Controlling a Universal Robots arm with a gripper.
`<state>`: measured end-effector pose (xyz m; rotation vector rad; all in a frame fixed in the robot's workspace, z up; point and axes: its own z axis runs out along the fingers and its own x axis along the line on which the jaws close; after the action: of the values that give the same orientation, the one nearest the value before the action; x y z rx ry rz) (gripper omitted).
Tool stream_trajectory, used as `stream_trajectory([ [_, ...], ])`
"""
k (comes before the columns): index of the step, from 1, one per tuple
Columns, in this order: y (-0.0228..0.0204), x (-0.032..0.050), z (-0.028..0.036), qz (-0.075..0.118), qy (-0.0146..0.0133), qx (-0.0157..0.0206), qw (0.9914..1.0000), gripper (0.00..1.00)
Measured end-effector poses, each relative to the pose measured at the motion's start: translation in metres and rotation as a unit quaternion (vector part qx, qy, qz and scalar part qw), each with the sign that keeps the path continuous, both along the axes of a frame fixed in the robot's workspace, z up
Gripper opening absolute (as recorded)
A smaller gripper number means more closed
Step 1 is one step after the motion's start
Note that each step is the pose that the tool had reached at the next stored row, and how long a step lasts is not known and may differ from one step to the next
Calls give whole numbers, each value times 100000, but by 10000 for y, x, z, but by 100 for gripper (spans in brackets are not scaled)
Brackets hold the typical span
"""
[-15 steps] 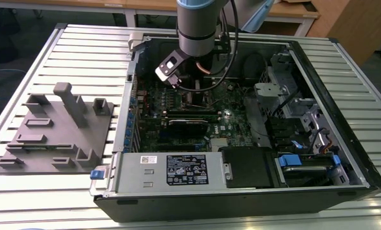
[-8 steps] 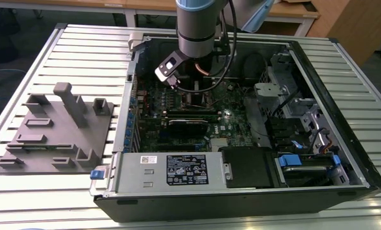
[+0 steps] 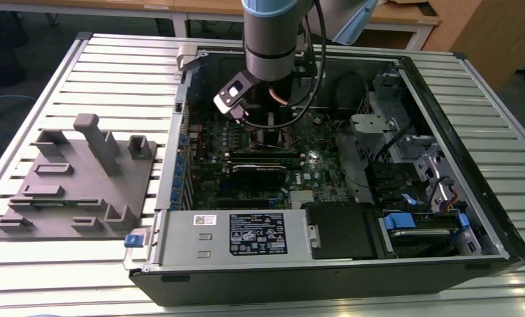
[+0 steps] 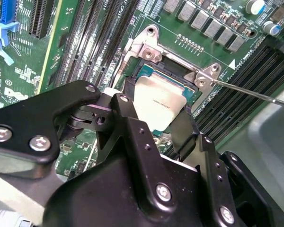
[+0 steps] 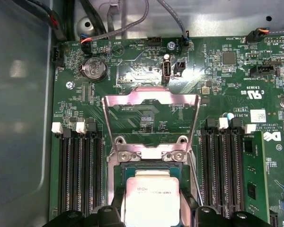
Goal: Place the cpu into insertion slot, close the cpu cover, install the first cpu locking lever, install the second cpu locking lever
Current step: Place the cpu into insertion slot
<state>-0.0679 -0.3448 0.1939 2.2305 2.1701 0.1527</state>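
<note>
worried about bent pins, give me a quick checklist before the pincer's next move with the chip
1. Cover flipped back off the socket: ok
2. Chip lined up over the socket: ok
3. Pincer closed on the chip's edges: ok
4. Chip lying flat and fully seated: cannot tell
5. Lever swung out to the side, off the socket: ok
</note>
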Motion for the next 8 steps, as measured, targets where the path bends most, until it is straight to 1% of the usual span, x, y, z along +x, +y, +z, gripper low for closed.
stream_trajectory([
  [4, 2, 0, -2, 675, 0, 3, 99998, 54],
  [8, 2, 0, -7, 757, -14, 17, 99997, 54],
])
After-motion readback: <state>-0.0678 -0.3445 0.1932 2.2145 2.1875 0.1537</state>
